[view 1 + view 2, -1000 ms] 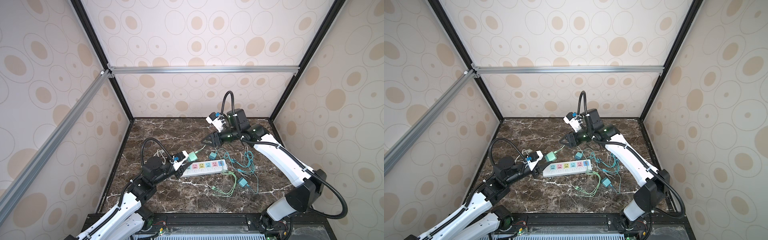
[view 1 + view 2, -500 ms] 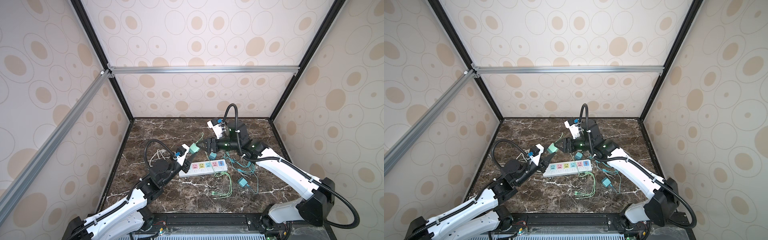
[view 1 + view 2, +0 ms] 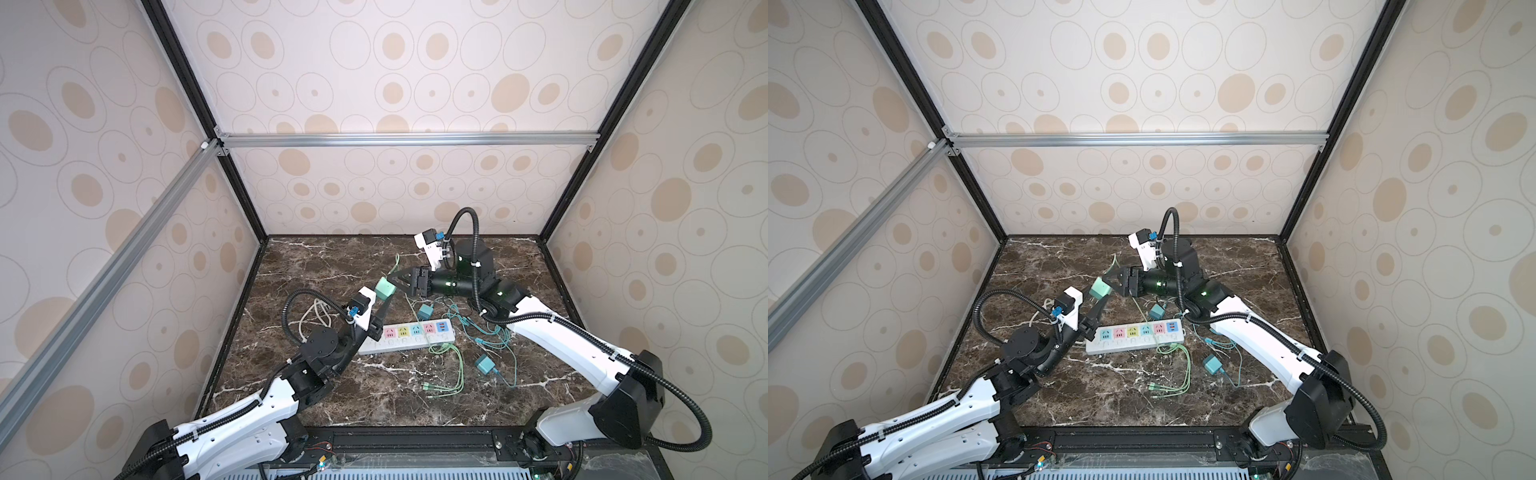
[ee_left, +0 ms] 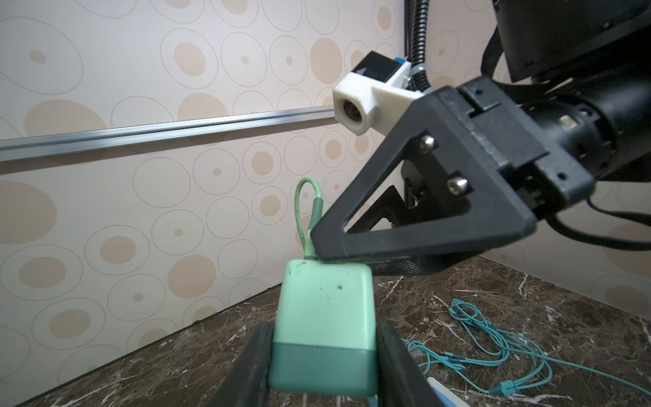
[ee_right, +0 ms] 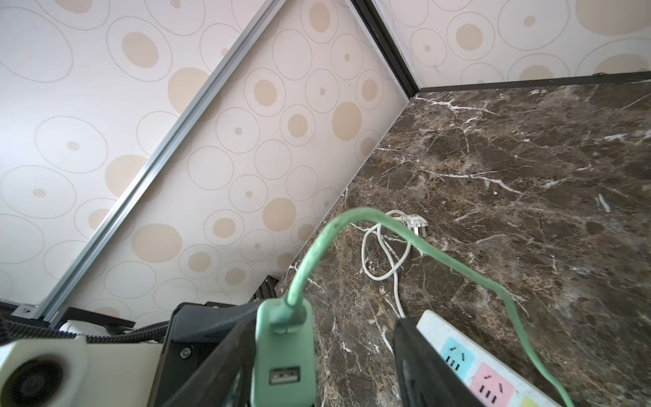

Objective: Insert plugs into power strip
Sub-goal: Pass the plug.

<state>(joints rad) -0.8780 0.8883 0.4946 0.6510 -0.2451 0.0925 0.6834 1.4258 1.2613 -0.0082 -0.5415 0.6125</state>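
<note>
Nearest me, the power strip [image 3: 409, 338] lies flat on the marble table [image 3: 374, 395]; just beyond it my left gripper [image 4: 324, 331] is clamped on the mint-green plug [image 3: 385, 287], held clear of the table; farther back, my right gripper [image 3: 391, 282] has its jaws apart, one on either side of that plug.

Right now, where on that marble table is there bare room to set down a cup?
Two bare patches of the marble table: the far left corner, between the back wall and the coiled white cord; and the near edge, in front of the power strip, left of the mint green cable. Crowded: right of the strip, teal cables and a teal plug.
</note>
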